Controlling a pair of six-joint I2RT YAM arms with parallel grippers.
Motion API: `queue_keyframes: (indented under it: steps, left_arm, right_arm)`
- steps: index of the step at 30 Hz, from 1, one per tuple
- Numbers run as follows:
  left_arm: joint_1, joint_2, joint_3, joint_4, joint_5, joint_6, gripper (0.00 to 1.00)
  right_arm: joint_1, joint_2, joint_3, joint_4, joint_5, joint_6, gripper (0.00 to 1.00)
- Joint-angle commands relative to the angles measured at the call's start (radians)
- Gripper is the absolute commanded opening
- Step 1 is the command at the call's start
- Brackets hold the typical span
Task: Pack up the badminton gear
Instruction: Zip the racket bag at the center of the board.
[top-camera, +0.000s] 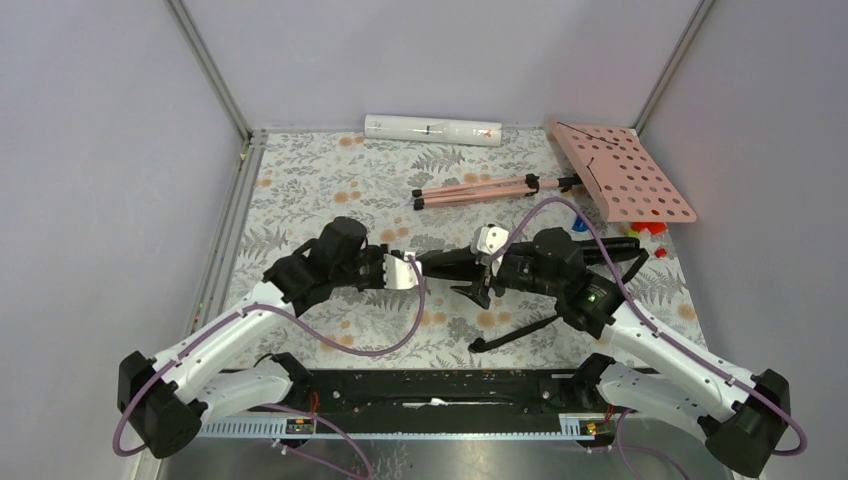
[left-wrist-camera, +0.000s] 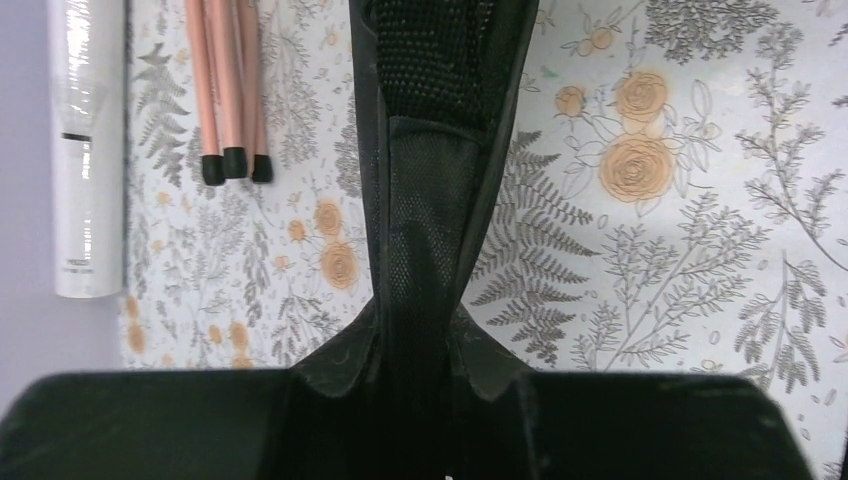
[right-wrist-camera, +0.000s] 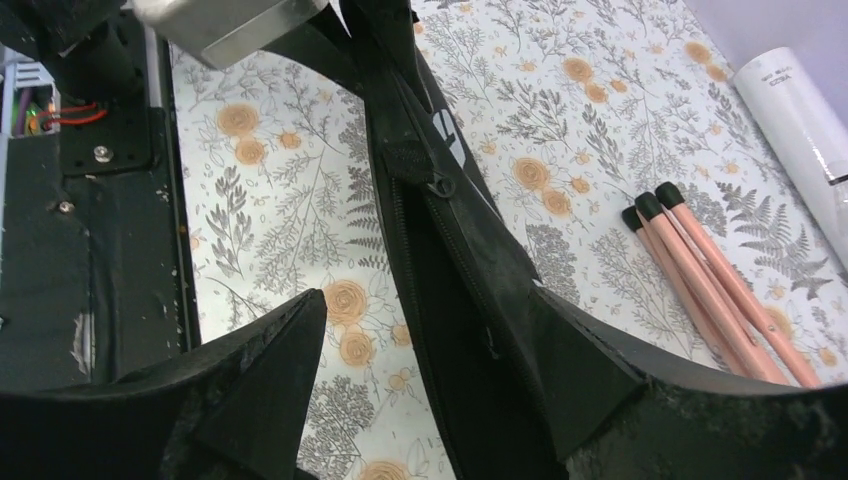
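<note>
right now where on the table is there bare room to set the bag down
Best patch: back left, bordered by the white tube, the side rail, the stand's legs and the left arm. A smaller strip lies in front of the bag, crossed by a black strap. The right side is crowded: pink stand, coloured blocks, right arm.

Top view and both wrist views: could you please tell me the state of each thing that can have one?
left end effector: shut on bag.
right end effector: open, fingers astride the bag.
bag: pinched at one end; whether the zip is closed is unclear.
tube: lying on its side at the far edge.
stand: lying down, legs folded together.
</note>
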Motion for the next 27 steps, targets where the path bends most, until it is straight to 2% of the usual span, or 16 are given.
queue_keyframes:
  steps: [1,5,11,14,19,22,27]
  left_arm:
    - [-0.013,-0.043,0.011,0.198,-0.066,0.019,0.0]
    - [-0.035,-0.033,0.023,0.157,-0.064,0.036,0.0]
    - [-0.044,-0.002,0.071,0.068,-0.037,0.041,0.0]
    - [-0.047,0.008,0.077,0.052,-0.034,0.043,0.0]
    - [-0.05,0.02,0.08,0.032,-0.028,0.049,0.0]
    - [-0.052,0.029,0.084,0.019,-0.028,0.054,0.0]
    - [-0.054,0.039,0.087,0.018,-0.04,0.053,0.0]
  right_arm:
    - [-0.002,0.042,0.027,0.092,-0.019,0.112,0.8]
    - [-0.002,0.124,0.064,0.134,-0.093,0.102,0.72]
    - [-0.001,0.225,0.112,0.164,-0.119,0.022,0.6]
    - [-0.002,0.256,0.134,0.157,-0.137,-0.018,0.58]
    - [-0.001,0.288,0.155,0.168,-0.177,-0.07,0.48]
    - [-0.001,0.303,0.17,0.164,-0.206,-0.088,0.46]
    - [-0.001,0.334,0.213,0.1,-0.25,-0.108,0.3]
